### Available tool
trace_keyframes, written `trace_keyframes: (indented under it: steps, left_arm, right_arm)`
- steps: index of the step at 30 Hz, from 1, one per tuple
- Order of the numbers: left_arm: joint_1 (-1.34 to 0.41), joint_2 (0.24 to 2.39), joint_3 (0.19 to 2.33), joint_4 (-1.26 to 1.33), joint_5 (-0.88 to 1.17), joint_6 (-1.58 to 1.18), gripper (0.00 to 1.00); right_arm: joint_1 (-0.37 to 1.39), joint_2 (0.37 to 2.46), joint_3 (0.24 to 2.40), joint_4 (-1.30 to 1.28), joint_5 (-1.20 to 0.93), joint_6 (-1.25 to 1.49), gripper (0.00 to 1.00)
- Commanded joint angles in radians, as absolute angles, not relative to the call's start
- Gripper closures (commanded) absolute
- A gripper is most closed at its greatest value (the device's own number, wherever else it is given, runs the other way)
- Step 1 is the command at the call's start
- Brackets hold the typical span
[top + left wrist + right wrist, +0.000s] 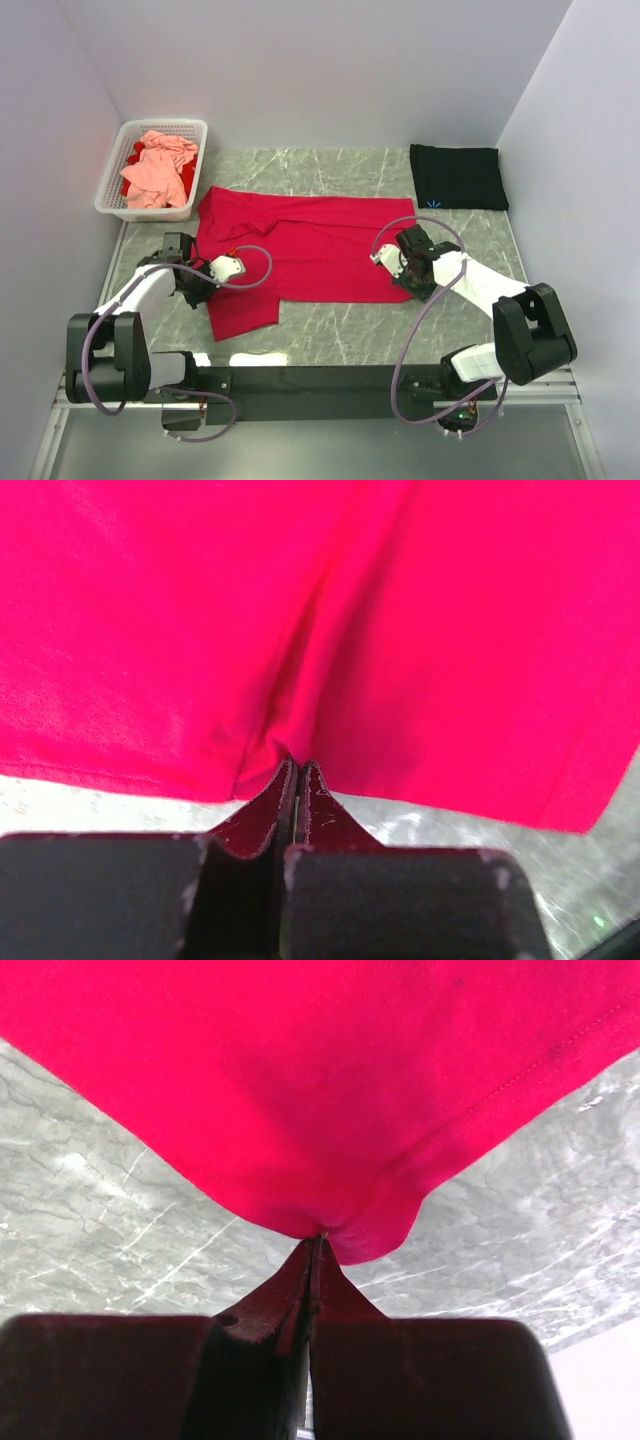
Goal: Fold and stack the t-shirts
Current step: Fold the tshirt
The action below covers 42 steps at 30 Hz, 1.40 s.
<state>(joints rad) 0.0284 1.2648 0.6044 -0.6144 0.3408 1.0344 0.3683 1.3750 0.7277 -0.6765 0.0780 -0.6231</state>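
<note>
Now left end effector [297, 772] and right end effector [318, 1242] clamp the crimson t-shirt [300, 245].

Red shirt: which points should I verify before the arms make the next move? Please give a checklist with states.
1. Left gripper shut on red shirt edge: ok.
2. Right gripper shut on its corner: ok.
3. How many layers each pinch holds: cannot tell.
4. Black shirt folded, lying at far right: ok.
5. Pink shirt inside basket: ok.
</note>
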Motion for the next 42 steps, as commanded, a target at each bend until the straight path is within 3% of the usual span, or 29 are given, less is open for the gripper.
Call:
trace_keyframes:
  steps: [1,22,42]
  left_arm:
    - [0.023,1.221,0.593,-0.725,0.342,1.051,0.99]
    - [0.051,1.091,0.699,-0.939,0.414,1.069,0.99]
    - [0.103,1.458,1.087,-0.87,0.538,0.956,0.99]
  right_arm:
    - [0.357,1.328,0.761,-0.695,0.083,-0.646,1.0]
    - [0.288,1.126,0.707,-0.772,0.08,-0.692,1.0]
    - [0.17,1.488,1.069,-0.716,0.038,-0.768,1.0]
